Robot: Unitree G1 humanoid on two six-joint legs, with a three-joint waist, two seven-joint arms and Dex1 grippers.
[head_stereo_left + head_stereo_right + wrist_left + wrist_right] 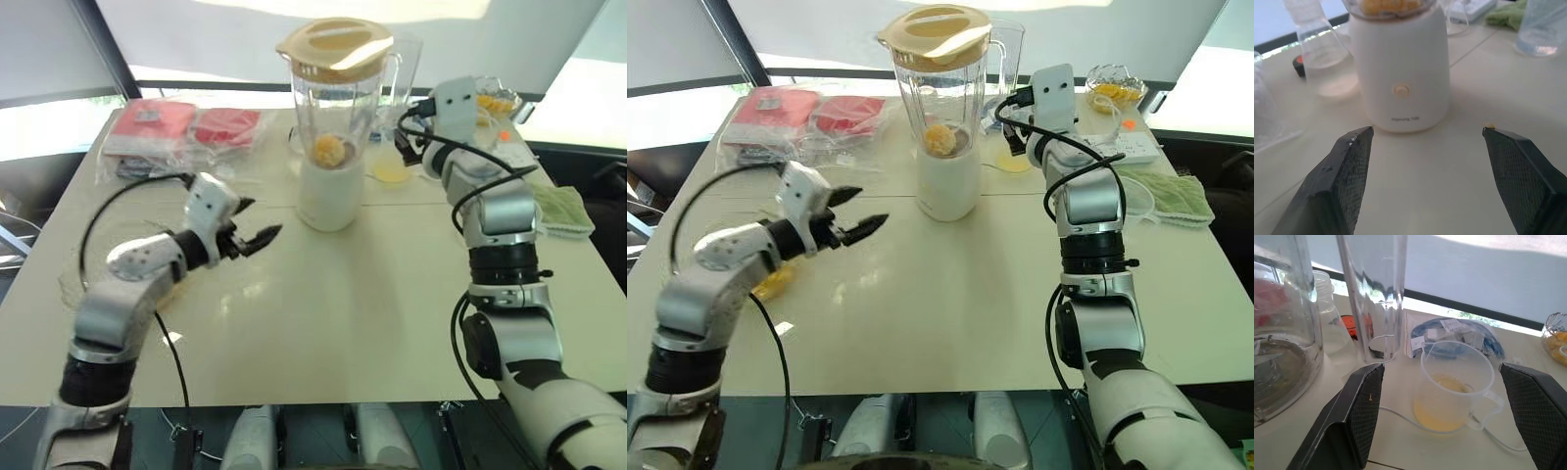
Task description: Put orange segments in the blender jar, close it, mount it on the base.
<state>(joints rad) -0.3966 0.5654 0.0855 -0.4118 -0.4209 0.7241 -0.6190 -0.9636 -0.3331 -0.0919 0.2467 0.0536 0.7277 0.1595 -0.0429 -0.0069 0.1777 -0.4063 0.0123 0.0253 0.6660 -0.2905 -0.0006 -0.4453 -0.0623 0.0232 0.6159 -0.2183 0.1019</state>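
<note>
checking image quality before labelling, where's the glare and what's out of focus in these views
Left eye view: bright backlight from the windows washes out the background behind the blender jar. Left wrist view: the base is fairly clear, the left gripper fingers up close look soft. Right wrist view: the measuring cup is sharp, the bright background blown out.

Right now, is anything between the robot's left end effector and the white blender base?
No. The open left end effector looks straight at the base over bare table, nothing between them.
</note>
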